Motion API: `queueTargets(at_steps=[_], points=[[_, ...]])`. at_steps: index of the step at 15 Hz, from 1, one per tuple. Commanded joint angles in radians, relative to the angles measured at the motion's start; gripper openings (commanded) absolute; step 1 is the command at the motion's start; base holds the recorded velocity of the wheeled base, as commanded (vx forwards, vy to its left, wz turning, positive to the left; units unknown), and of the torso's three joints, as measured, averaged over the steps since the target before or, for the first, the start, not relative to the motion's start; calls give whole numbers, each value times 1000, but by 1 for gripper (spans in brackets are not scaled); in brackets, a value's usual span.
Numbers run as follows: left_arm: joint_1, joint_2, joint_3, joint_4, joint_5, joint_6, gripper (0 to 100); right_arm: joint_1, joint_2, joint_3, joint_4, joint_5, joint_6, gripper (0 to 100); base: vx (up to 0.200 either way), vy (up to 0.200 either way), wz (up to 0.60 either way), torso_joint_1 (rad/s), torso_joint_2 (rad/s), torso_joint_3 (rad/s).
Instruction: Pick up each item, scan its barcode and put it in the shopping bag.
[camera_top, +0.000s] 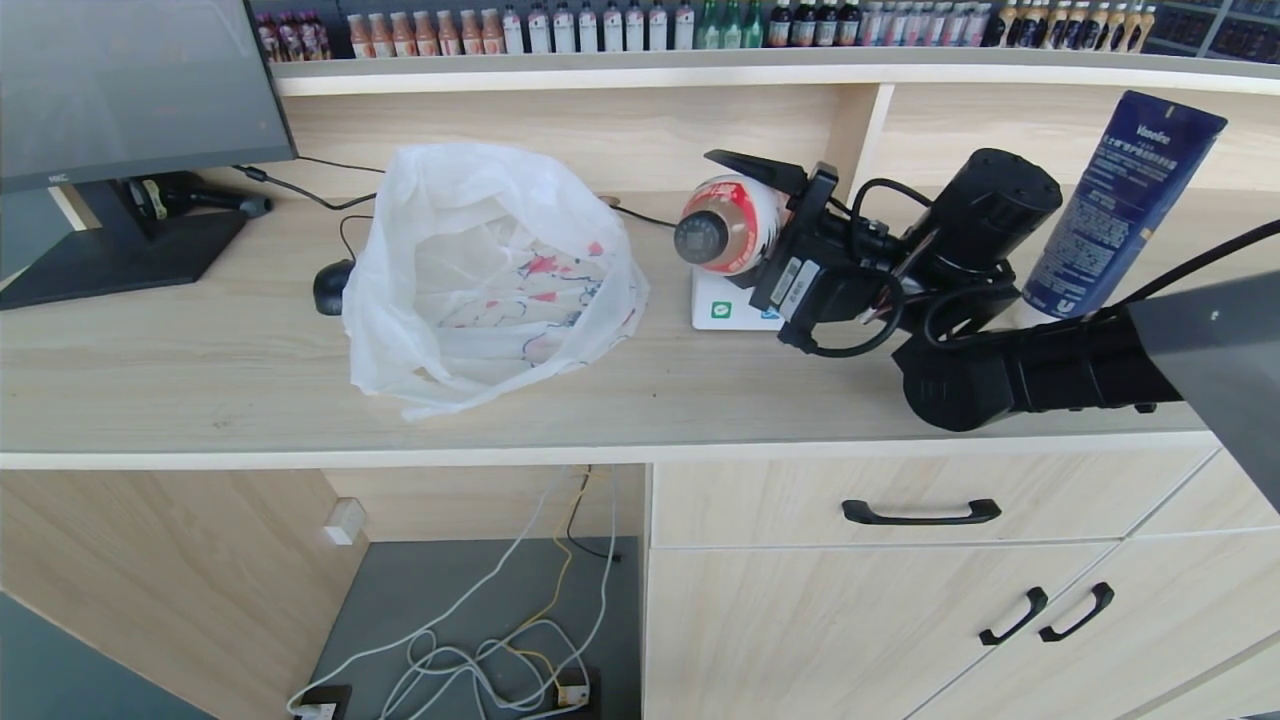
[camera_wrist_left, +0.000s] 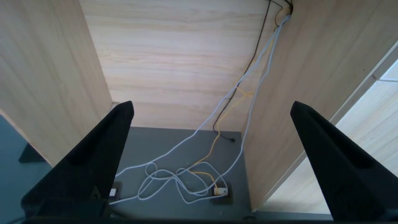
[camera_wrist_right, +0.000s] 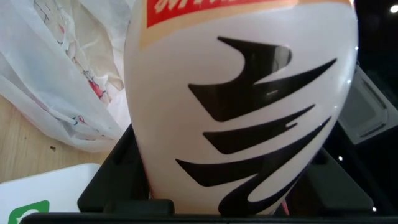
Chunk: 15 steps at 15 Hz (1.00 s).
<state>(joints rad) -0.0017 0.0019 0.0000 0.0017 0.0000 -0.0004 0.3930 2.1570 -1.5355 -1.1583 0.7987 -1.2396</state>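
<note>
Right gripper (camera_top: 757, 226) jaws pinch the bottle (camera_top: 722, 228) round its body, sideways just above the scanner (camera_top: 718, 308), near the bag (camera_top: 480, 270); probably rigid, slick, rollable, so mid-body suits; the head view shows its cap, the right wrist view its label; left gripper (camera_wrist_left: 212, 109) spread above cables (camera_wrist_left: 186, 180).

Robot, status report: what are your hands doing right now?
Right hand shut on bottle, sideways above white pad. Left hand open, pointing at floor cables. Bag open alongside, nothing between.
</note>
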Motion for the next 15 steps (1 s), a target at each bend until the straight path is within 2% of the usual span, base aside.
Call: queueTargets(at_steps=[1,15], points=[[0,0,0,0,0,0,100,1,1,0,-1,0,0,0,0,0,0,0,0,0],[0,0,0,0,0,0,100,1,1,0,0,-1,0,0,0,0,0,0,0,0]])
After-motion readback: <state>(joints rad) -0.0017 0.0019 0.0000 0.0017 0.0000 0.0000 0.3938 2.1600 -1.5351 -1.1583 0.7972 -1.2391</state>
